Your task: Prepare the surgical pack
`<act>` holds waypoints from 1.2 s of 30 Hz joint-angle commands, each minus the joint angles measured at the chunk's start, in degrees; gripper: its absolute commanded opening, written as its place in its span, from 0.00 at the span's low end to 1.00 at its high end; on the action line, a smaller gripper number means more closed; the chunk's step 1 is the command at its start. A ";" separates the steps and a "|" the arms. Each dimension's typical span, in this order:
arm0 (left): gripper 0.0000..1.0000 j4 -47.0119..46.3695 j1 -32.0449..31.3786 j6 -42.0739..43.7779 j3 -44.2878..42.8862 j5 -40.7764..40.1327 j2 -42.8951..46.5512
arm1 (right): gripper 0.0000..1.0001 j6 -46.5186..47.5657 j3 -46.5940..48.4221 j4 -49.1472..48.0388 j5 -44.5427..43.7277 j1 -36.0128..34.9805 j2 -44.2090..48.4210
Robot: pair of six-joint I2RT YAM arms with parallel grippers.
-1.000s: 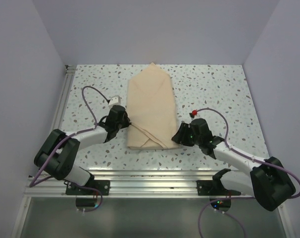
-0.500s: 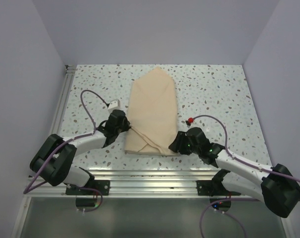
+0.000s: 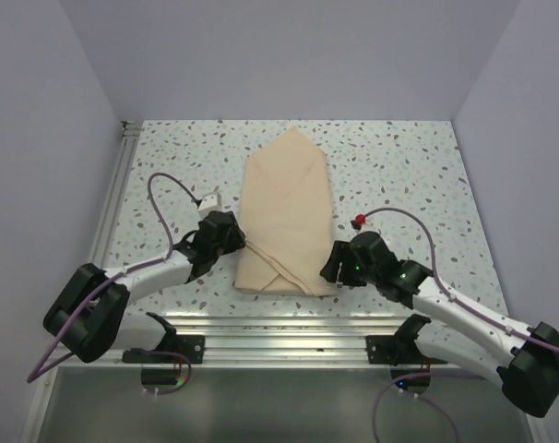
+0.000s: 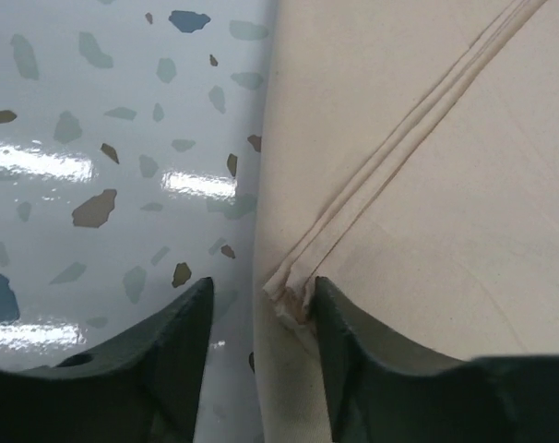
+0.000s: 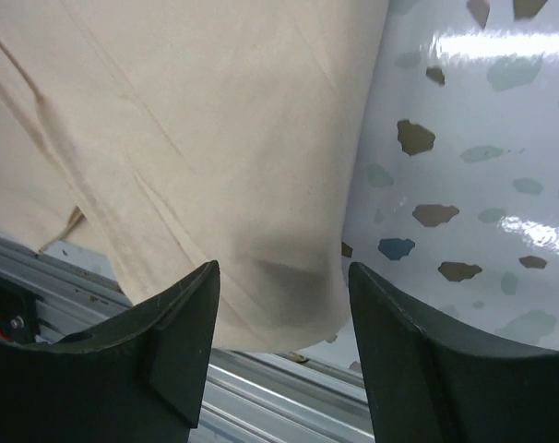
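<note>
On the speckled white worktop (image 3: 399,166) your tan rectangular cloth bundle (image 3: 287,217) looks wrapped; left tool (image 4: 259,288) and right tool (image 5: 284,272), open astride its edges, should square it.

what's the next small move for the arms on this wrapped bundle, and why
Probably open the left gripper further. Its open fingers straddle the left edge of the tan bundle, exactly where the folded hem corner sits between them, so opening wider should clear that fold. The right gripper is open around the near right corner and is still opening.
</note>
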State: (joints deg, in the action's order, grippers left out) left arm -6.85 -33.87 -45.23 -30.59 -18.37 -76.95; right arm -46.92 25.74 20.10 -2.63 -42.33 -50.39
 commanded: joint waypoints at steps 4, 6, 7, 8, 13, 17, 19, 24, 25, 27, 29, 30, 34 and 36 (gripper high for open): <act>0.64 12.29 2.05 4.44 -3.68 -2.02 7.32 | 0.62 9.64 17.93 10.49 -7.65 0.48 -5.24; 0.66 13.35 3.63 5.59 -5.79 -1.59 8.39 | 0.61 12.10 21.87 9.97 -6.52 1.97 -7.34; 0.67 14.14 4.42 7.07 -6.67 -0.97 8.48 | 0.60 12.89 23.21 9.61 -3.72 4.59 -8.22; 0.67 14.67 6.16 7.70 -8.85 -0.36 8.39 | 0.59 14.03 24.44 9.26 -1.78 6.19 -9.19; 0.60 11.09 11.80 12.44 -15.02 10.35 2.97 | 0.47 16.68 29.89 0.05 8.50 17.16 -20.23; 0.49 7.73 14.88 14.47 -23.43 20.02 -5.47 | 0.33 15.63 34.81 -6.99 20.36 23.33 -31.85; 0.43 7.73 15.49 15.61 -27.22 23.02 -11.60 | 0.26 14.93 37.62 -11.21 22.40 25.44 -36.16; 0.29 1.69 19.27 15.62 -36.46 31.52 -21.56 | 0.17 12.21 47.27 -15.78 29.15 29.74 -50.66; 0.27 0.27 19.97 14.66 -36.91 33.47 -23.84 | 0.12 11.42 48.34 -16.83 30.31 30.37 -52.77; 0.21 -2.71 21.12 13.60 -37.88 37.85 -25.96 | 0.09 8.96 50.28 -19.37 33.20 31.86 -57.16; 0.20 -3.87 21.21 12.80 -38.32 39.28 -28.86 | 0.07 7.20 50.46 -21.66 34.53 32.48 -59.29; 0.18 -4.74 21.21 12.54 -38.32 40.42 -29.74 | 0.06 6.75 50.20 -23.77 35.15 32.92 -61.47; 0.16 -7.99 21.21 10.79 -36.39 42.71 -33.96 | 0.00 5.08 48.10 -28.00 37.52 33.36 -65.53; 0.14 -10.27 21.21 10.17 -33.58 42.98 -34.93 | 0.00 4.90 46.61 -29.23 37.70 33.45 -66.67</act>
State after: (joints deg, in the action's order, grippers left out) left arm -10.57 -12.60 -33.34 -66.30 20.40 -110.50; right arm -39.99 73.84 -3.31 31.11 -8.71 -115.79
